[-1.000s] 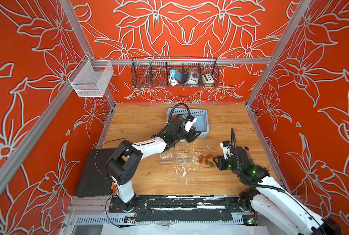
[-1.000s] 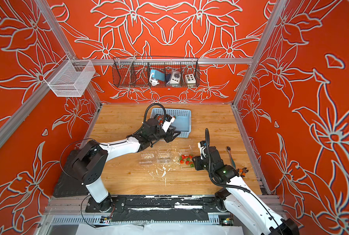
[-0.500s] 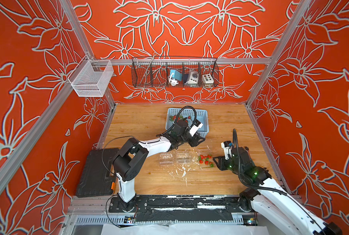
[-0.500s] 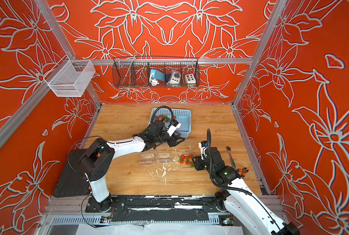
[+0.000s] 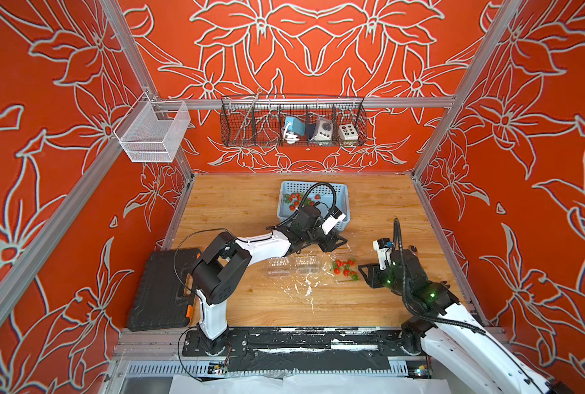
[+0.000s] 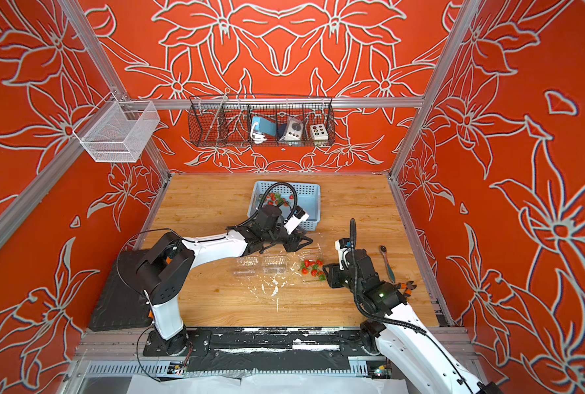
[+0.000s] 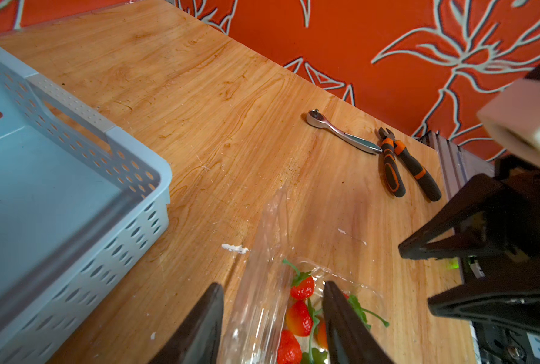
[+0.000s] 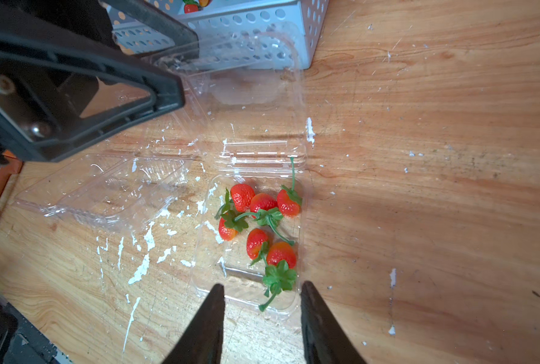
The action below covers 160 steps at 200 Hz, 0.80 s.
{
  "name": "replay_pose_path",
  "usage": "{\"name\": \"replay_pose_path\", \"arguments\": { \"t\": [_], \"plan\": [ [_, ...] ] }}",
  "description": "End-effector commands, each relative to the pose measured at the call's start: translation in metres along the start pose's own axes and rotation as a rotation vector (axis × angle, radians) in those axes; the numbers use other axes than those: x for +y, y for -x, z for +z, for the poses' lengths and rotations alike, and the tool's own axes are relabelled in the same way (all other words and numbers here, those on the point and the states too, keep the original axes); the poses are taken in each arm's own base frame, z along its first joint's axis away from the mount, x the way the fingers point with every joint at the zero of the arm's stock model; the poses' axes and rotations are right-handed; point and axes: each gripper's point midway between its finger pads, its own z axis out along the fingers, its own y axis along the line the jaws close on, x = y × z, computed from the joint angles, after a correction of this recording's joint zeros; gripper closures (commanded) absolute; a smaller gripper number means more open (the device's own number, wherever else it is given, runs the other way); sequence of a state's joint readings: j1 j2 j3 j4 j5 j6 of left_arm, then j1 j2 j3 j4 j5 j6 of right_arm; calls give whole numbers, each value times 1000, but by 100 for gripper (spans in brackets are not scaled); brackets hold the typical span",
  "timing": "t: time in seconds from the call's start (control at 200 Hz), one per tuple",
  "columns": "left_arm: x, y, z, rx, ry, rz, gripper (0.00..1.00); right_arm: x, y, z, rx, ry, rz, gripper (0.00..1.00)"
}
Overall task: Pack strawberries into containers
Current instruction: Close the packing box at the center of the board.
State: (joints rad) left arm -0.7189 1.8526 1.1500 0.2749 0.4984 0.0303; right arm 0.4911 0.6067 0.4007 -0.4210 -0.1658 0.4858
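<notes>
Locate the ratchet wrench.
In a top view, the ratchet wrench lies near the right edge of the wooden table, next to the orange-handled pliers.

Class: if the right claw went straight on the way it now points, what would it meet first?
Probably the near end of the clear container, just ahead of the right claw, then the strawberries inside, though depth is unclear.

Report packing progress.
Done: one container holds six strawberries, its lid open. In hand: nothing gripped; the left gripper straddles that lid, and the right gripper is open beside it. Left: two empty containers, and more strawberries in the basket.
</notes>
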Motion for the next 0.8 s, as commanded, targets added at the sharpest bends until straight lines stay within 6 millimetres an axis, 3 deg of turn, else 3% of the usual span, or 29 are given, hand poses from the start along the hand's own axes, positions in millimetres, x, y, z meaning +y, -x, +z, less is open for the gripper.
{"name": "replay_pose_path", "arguments": {
  "t": [0.0,0.235,0.53,0.796],
  "plan": [
    [-16,0,-2,2,-28,45,49,-1,-4,-2,4,-2,27,58],
    [-35,-4,-12,-17,-40,65,50,-3,5,-16,-50,-20,46,57],
    [-62,-28,-18,1,-24,86,51,3,20,-32,-106,-3,92,56],
    [-78,-68,-11,82,-28,92,52,7,31,-49,-155,9,131,54]
  ]
}}
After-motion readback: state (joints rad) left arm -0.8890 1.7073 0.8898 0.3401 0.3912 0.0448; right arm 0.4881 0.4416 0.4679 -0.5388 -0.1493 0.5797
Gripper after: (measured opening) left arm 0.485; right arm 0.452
